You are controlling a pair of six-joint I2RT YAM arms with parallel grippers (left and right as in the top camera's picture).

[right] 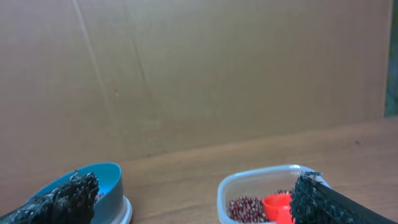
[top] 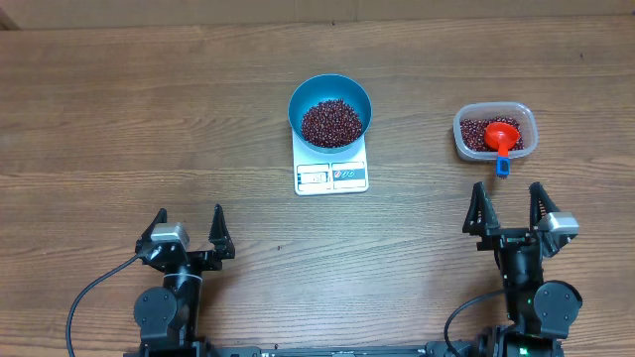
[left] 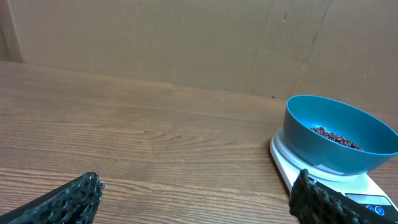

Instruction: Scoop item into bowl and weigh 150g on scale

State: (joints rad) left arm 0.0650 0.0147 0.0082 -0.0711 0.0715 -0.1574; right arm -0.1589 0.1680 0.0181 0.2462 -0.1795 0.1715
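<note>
Table [top: 119, 119]: brown wood-grain top. It runs under both sets of jaws and well out ahead of them.
Backdrop [left: 186, 43]: plain cardboard wall, standing far ahead of both sets of jaws at the table's back edge.
Left gripper [top: 189, 216]: jaws spread wide with nothing between them, only bare table ahead. Every task thing lies ahead and off to its right.
Right gripper [top: 508, 193]: jaws spread wide and holding nothing. Its fingertips sit well above the scoop's handle.
Scale [top: 331, 175]: white and flat, ahead of the left jaws and to their right. The display edge faces the arms, and the bowl rests on it.
Bowl [top: 298, 94]: bright blue and upright on the scale. It overhangs the far side, ahead-left of the right jaws.
Tub [top: 462, 132]: clear plastic, straight ahead of the right jaws and well apart from the scale.
Scoop [top: 503, 136]: orange-red. Its head lies in the tub, and its blue-tipped handle reaches over the near rim toward the right jaws.
Beans [top: 330, 122]: dark maroon grains heaped in the bowl's bottom.
Beans in the tub [top: 476, 137]: the same grains, lying around the scoop's head.
</note>
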